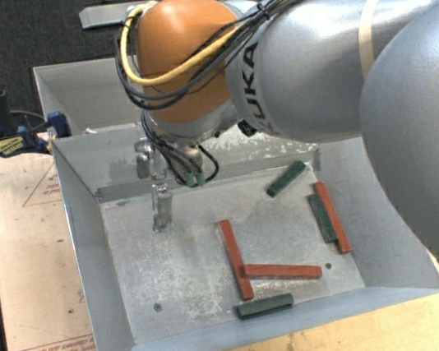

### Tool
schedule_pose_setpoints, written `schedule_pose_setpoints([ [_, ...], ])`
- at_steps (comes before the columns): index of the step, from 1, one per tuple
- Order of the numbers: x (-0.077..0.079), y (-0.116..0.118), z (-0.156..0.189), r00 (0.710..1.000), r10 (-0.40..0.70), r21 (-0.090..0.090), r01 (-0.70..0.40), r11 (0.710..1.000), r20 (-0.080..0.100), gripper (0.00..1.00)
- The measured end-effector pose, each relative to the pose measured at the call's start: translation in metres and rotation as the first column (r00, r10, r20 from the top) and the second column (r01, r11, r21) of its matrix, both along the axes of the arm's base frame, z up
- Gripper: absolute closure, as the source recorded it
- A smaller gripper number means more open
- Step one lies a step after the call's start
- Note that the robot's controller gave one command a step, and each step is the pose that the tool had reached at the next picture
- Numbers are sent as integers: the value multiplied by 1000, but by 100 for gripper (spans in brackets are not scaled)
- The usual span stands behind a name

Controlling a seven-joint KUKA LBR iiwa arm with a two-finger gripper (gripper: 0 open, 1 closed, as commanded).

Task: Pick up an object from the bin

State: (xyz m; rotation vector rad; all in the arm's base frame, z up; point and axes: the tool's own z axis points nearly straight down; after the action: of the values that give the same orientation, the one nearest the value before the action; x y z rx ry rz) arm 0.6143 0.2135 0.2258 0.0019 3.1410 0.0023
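My gripper [160, 220] hangs low over the bare floor in the bin's back left part. A short dark green piece [195, 176] shows close under the wrist beside it; whether it is gripped I cannot tell. The nearest loose things lie to the right. A long red stick [234, 258] lies lengthwise in the middle, and a second red stick [282, 271] meets it near its front end. A dark green stick [287, 177] lies slanted near the back wall.
Another dark green stick [264, 306] lies along the front wall. At the right side a red stick [332, 216] and a dark green stick [321, 218] lie side by side. The arm and its orange cover hang over the bin's back and right.
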Motion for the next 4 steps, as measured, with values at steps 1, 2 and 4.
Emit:
schedule_pose_setpoints([
  [1,16,-98,-112,998,60,-5,-60,998,-7,0],
  [2,-11,-170,-95,985,171,-3,-171,985,-1,0],
  [4,-64,-118,-115,836,548,0,-548,836,7,0],
])
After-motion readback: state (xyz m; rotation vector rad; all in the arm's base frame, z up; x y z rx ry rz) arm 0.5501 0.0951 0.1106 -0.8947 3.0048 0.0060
